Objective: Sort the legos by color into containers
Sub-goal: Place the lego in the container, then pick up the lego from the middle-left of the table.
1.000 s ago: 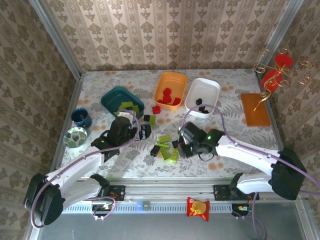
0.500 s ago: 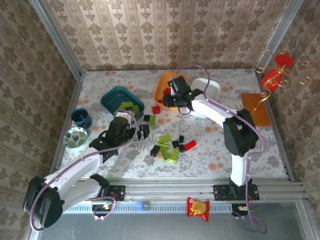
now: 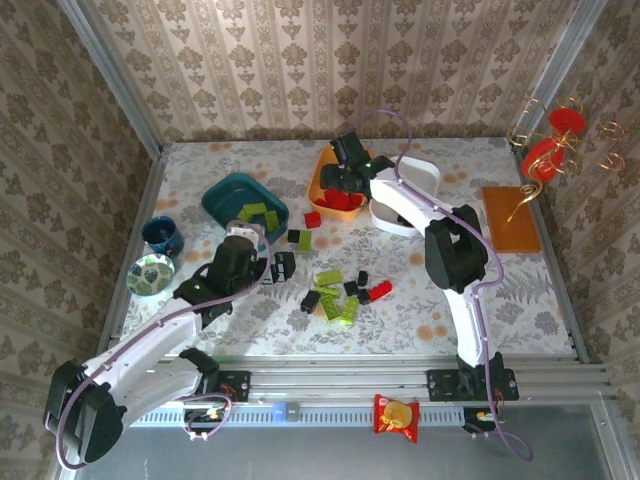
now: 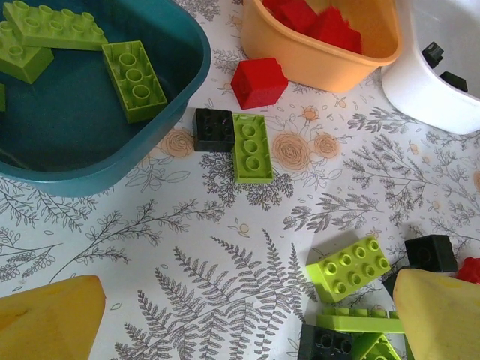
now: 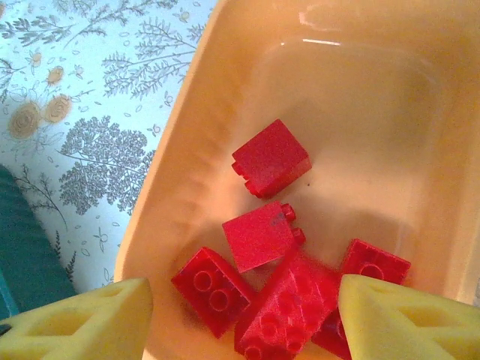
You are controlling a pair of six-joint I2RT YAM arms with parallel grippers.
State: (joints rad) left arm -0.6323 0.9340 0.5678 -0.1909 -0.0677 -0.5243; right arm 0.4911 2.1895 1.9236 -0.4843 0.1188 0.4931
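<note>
Floral table with tubs and legos

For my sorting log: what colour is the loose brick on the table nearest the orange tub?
Red. The small plastic brick shows best in the left wrist view.

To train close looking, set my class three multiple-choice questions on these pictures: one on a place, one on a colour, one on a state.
1. What colour are the bricks in the teal tub? A. red B. lime green C. black
2. Where is the right gripper? A. over the orange tub B. over the teal tub C. off the table
3. The right gripper is: A. open and empty B. shut on a black brick C. shut on a green brick
Answers: 1 B, every brick seen in it is lime green; 2 A, its camera looks into that tub; 3 A, its fingers stand wide apart, gripping nothing.
</note>
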